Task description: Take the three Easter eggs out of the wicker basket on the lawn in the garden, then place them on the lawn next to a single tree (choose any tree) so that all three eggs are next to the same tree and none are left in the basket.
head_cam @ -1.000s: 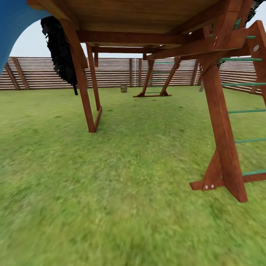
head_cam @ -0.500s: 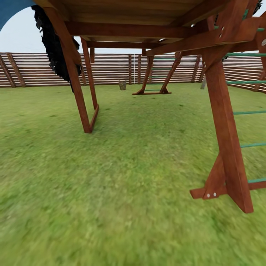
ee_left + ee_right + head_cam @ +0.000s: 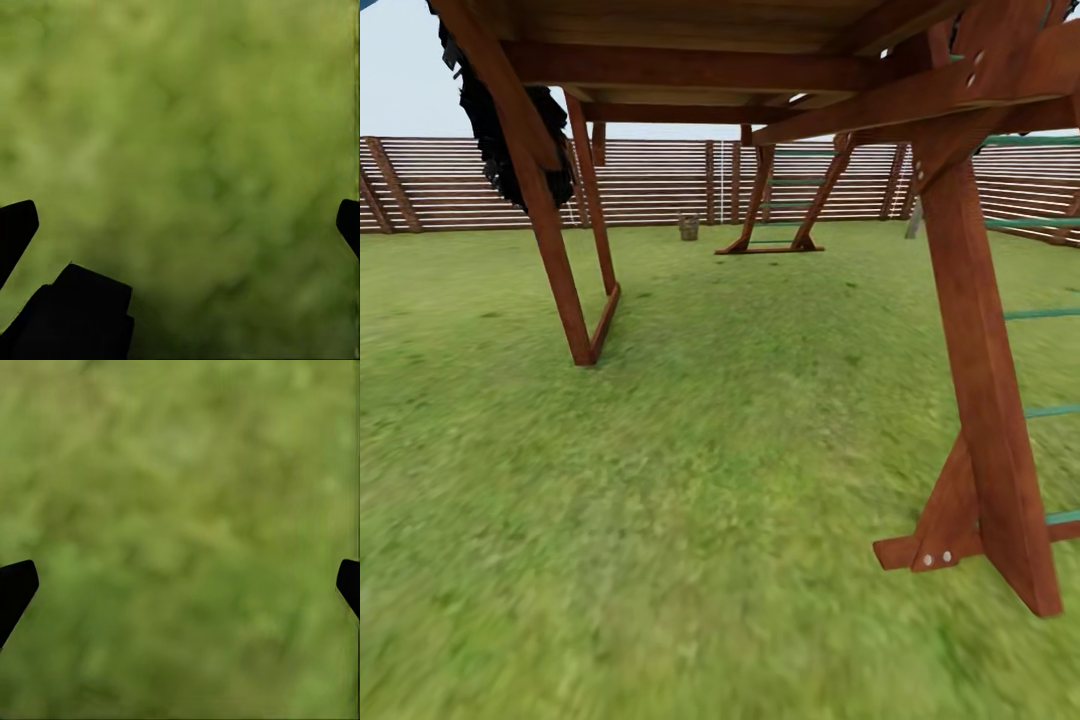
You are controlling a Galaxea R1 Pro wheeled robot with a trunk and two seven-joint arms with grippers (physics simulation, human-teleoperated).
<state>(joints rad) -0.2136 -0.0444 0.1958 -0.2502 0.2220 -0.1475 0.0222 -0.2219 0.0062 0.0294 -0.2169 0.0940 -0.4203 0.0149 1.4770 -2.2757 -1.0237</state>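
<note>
The wicker basket is a tiny brown-grey shape far off on the lawn, just in front of the garden's slatted fence. The Easter eggs cannot be made out at this distance. A pale grey trunk, perhaps the tree, rises at the far right near the fence, mostly hidden by a wooden post. In the left wrist view my left gripper is open over blurred grass, fingertips wide apart. In the right wrist view my right gripper is open over grass too, with nothing between its fingers.
A reddish-brown wooden play structure stands over me: a slanted leg at left, a thick post with green ladder rungs at right, and a deck overhead. A black-leaved tree hangs behind the left leg. Grass stretches between the legs toward the basket.
The whole head view has shifted: the camera has moved forward under the play structure, so the legs and post look larger and closer. The blue slide at top left has almost left the picture.
</note>
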